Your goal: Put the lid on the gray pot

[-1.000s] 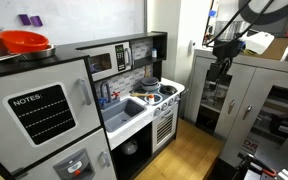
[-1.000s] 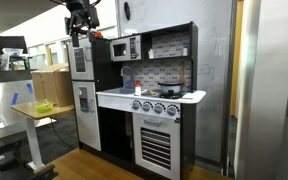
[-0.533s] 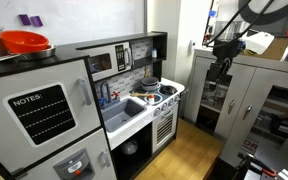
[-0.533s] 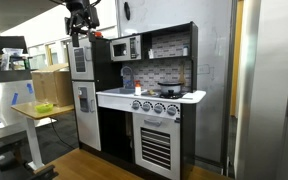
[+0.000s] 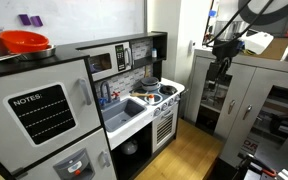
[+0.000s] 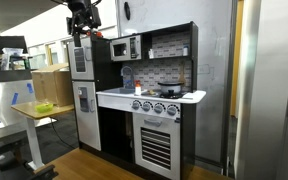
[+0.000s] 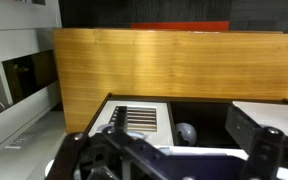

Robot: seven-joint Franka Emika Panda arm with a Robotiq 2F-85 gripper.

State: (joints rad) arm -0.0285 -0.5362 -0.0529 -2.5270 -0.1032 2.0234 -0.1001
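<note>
A small gray pot [image 5: 147, 88] stands on the toy kitchen's stove, beside a second small dark piece [image 5: 168, 91]; both are also tiny in an exterior view [image 6: 150, 92]. I cannot make out the lid for certain. My gripper [image 6: 81, 30] hangs high in front of the toy kitchen, and also shows in an exterior view [image 5: 227, 45]. In the wrist view the gripper [image 7: 174, 152] is open and empty, its dark fingers [image 7: 72, 150] spread wide. Below it lie a white top with a slotted vent [image 7: 136, 118] and a small gray round thing [image 7: 186, 131] in a dark gap.
A big red-orange bowl [image 5: 24, 42] sits on the toy fridge top. The toy kitchen has a microwave [image 5: 111, 60], a sink basin [image 5: 125, 110] and an oven front [image 6: 156, 145]. Metal cabinets [image 5: 254, 100] stand beside the arm. A wooden table [image 6: 39, 112] stands near the fridge.
</note>
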